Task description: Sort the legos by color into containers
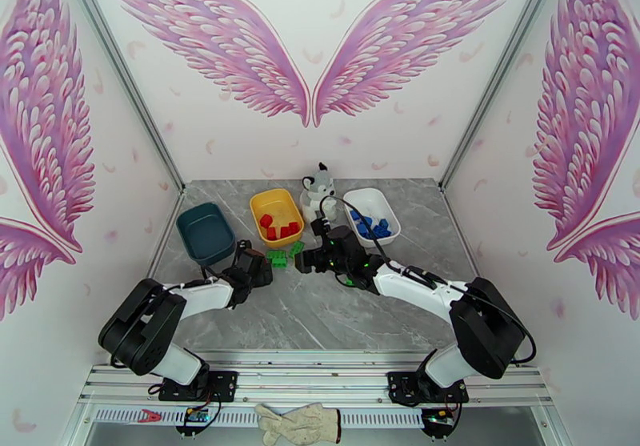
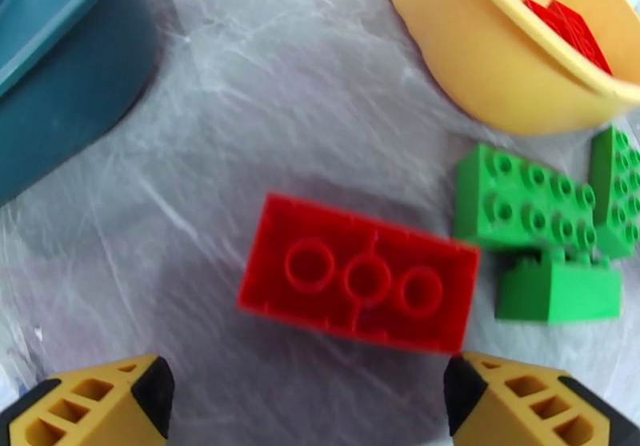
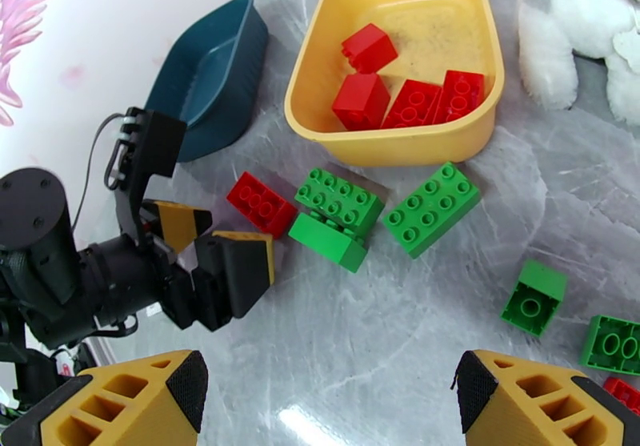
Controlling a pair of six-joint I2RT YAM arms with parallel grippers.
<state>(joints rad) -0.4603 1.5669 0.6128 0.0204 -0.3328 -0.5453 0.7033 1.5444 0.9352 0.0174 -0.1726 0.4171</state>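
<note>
The left gripper [image 2: 308, 395] is seen wide open and empty, with the red brick [image 2: 360, 283] lying just ahead of its fingertips. The brick rests underside-up on the table [image 2: 264, 103], apart from the teal tub [image 2: 72, 95] and just beside the green bricks [image 2: 524, 207]. It sits askew to the jaws, so the wrist would best be turned until the fingers face its long sides, then lowered squarely before closing. The nearest green brick should be kept clear of, lest it be nudged or caught. The yellow tub [image 2: 496, 79], where other reds lie, is judged the destination. The right gripper [image 3: 328, 391] is likewise open and empty, hovering over the table near the greens.
</note>
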